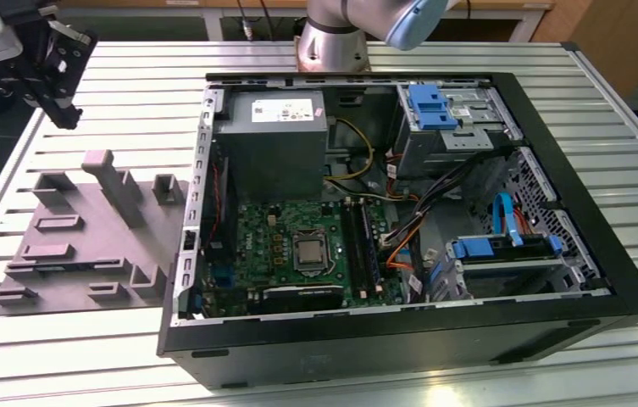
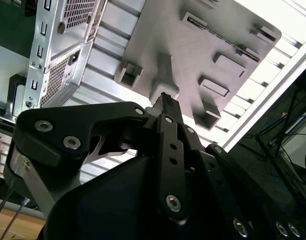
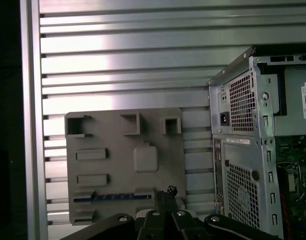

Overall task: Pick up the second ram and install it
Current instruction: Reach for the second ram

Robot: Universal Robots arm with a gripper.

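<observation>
The second ram (image 3: 113,197) is a thin dark blue strip standing on edge in a long slot of the pale grey tray (image 3: 108,165) in the first wrist view. My black gripper (image 3: 166,192) hangs well above that tray, with its tips close to the strip's end in that view. The fingers meet at the tips with nothing between them, as the second wrist view also shows for the gripper (image 2: 163,98). In the exterior view the gripper (image 1: 68,114) is high at the left, above the tray (image 1: 70,246).
An open computer case (image 1: 590,254) lies on the slatted aluminium table (image 1: 92,356) to the tray's right in the exterior view. Inside are a green motherboard (image 1: 268,242), a square silver processor (image 1: 309,251), a grey power supply (image 1: 271,136) and loose cables. The arm's base (image 1: 330,42) stands behind the case.
</observation>
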